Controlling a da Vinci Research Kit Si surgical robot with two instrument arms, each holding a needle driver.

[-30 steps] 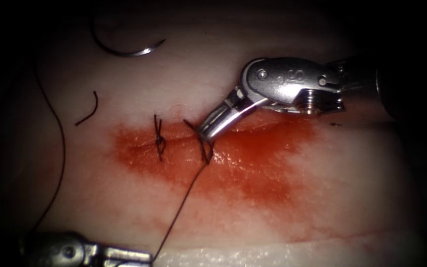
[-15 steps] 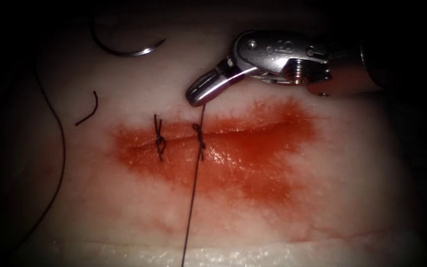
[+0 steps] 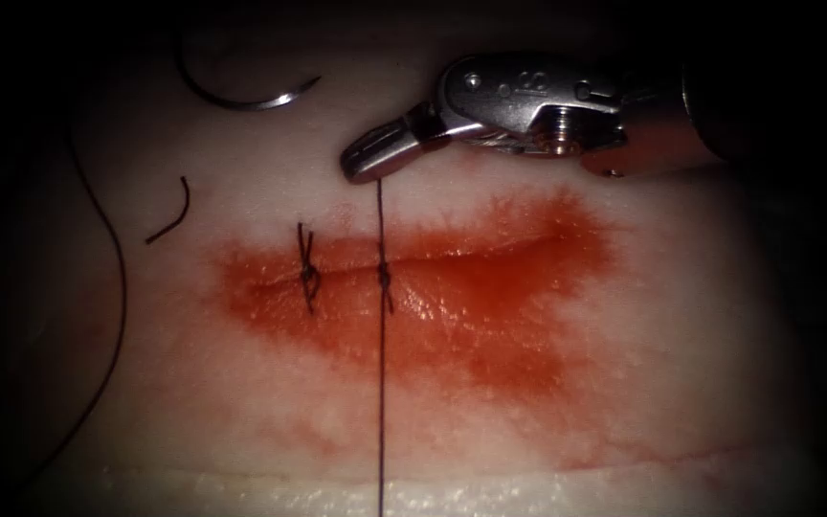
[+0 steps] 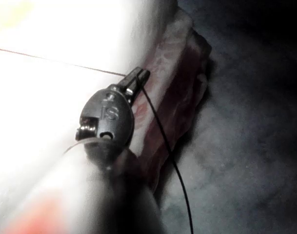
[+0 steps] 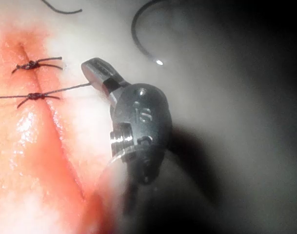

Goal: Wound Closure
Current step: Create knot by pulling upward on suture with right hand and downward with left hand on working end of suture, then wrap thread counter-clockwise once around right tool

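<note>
Tissue (image 3: 624, 364) lies flat under the endoscope with its cut (image 3: 490, 251) running across the frame, ringed by red fluid (image 3: 490, 325); two knots sit on the cut, a finished one (image 3: 309, 275) to the left with short tails and a second knot (image 3: 384, 276) just right of it. Thread (image 3: 381, 402) runs straight through that second knot, taut from the right tool (image 3: 361, 165) above the cut down past the near edge of the tissue. The right tool's jaws are clenched on the upper end of the thread. In the left wrist view the left tool (image 4: 138, 78) has its jaws clamped on the other end of the thread beside the tissue's side wall. Needle (image 3: 241, 91) lies free on the tissue surface beyond the cut at upper left, held by neither tool and not in the tissue. A cut end of thread (image 3: 169, 215) rests left of the first knot. Risk, as judged: with both ends under tension, excess pull could snap the thread or tear the cut's edges, and uneven pull could lock the knot off-centre; the loose needle's trailing strand (image 3: 117, 287) could snag a tool. The surface is moist, glistening and soft; surroundings are dark, and the bench (image 4: 246, 161) beside the tissue appears bare.
</note>
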